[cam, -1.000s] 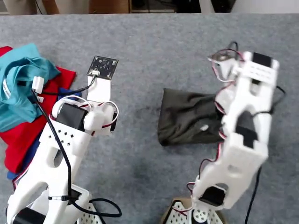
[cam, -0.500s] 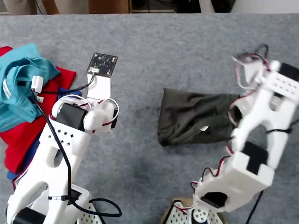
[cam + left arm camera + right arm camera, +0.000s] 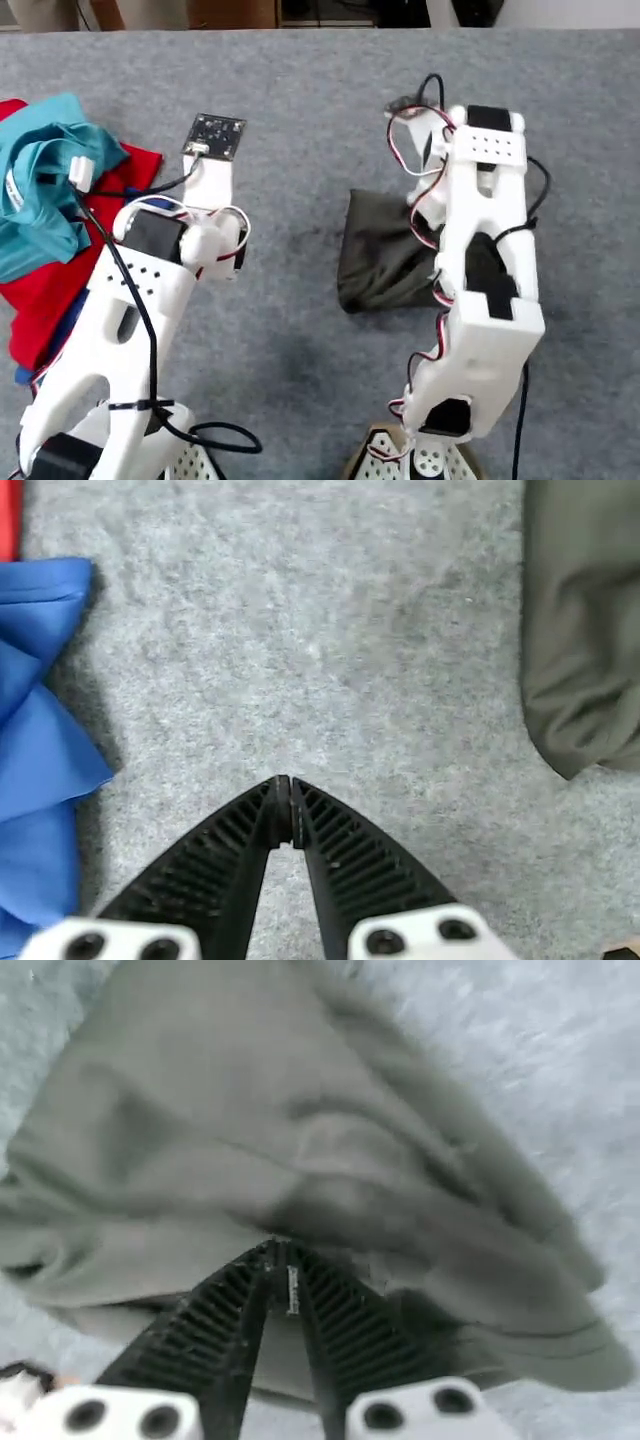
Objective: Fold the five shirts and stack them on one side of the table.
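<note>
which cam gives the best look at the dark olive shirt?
Right wrist view: the dark olive shirt lies close below, its folds and creases plain. High view: the right arm covers part of it. Left wrist view catches one edge.

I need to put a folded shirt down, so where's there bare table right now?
Bare: the far strip of table beyond both arms, and the gap between the left arm and the olive shirt. Crowded: the left edge, under the shirt pile, and where the right arm hangs over the olive shirt.
</note>
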Tool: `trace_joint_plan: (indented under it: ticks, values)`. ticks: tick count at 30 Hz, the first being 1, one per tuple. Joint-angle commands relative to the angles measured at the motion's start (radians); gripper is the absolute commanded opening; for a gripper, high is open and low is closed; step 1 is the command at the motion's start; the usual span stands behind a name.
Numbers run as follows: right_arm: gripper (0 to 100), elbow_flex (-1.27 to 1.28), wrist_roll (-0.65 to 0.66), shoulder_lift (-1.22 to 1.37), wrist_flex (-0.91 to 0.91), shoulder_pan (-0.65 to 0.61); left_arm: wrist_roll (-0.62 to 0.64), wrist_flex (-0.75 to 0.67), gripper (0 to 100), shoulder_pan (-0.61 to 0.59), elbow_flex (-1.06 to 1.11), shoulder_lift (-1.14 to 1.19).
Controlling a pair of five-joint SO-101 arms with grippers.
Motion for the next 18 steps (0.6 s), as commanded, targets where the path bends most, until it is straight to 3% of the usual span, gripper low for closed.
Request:
trace_joint_plan:
  ticks: [1,11,18]
  values:
    - [0.2,-0.045,0.000,0.018,0.066,0.067,-0.038,-0.012,2,-0.032,-0.034,0.002]
    - [0.2,0.054,0.029,-0.047,0.167,0.283,-0.052,-0.018,2,-0.037,-0.034,0.002]
    - [0.2,0.283,0.169,-0.163,0.157,0.357,-0.052,-0.063,2,-0.035,-0.034,0.004]
